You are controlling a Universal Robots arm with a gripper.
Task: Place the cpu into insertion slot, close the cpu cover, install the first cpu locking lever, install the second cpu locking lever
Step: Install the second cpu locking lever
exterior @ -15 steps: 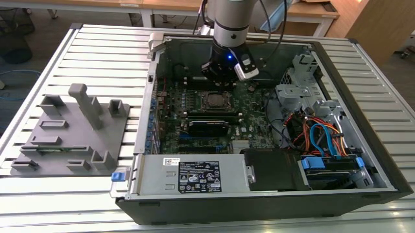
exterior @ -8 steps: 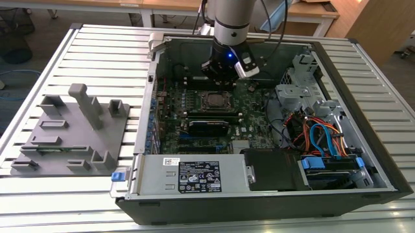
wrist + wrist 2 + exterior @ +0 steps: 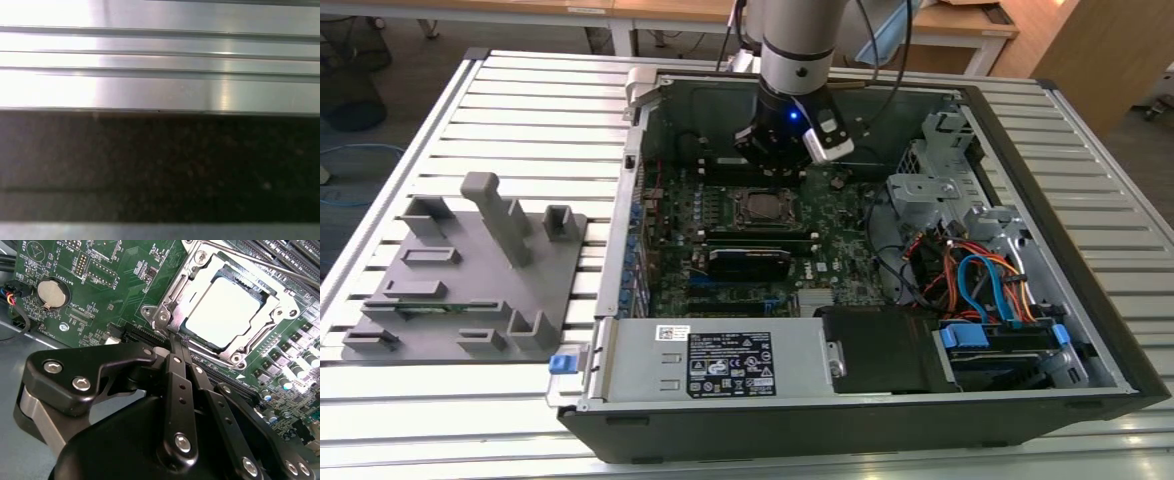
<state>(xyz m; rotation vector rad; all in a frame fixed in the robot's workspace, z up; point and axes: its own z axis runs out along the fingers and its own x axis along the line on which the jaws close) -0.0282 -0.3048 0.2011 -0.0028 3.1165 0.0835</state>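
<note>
Lying open on a slatted metal table (image 3: 494,90), the computer case (image 3: 854,420) takes most of the exterior view. Beside it, at the exterior view's left, stands a grey fixture block (image 3: 467,290) with upright pegs and pockets. Inside the case the green motherboard (image 3: 720,240) covers the floor, with a metal box bearing a label (image 3: 720,365) at the near edge, and a drive cage with orange and blue cables (image 3: 974,285) at the exterior view's right.

The arm (image 3: 797,45) comes down into the far part of the case, and the gripper (image 3: 176,342) hangs just beyond the insertion slot (image 3: 758,207), close above the board. In the second wrist view its two black fingers (image 3: 180,390) are pressed together with nothing between them, and their tips are at the edge of the socket frame.

The cpu (image 3: 227,310) sits in the insertion slot, its dull silver top showing through the cut-out of the cpu cover (image 3: 165,305), which lies flat around it. A thin metal lever (image 3: 260,262) crosses beyond the socket. A round coin battery (image 3: 52,293) sits on the board well apart from the slot, and long black memory slots (image 3: 295,260) run on the far side.
</note>
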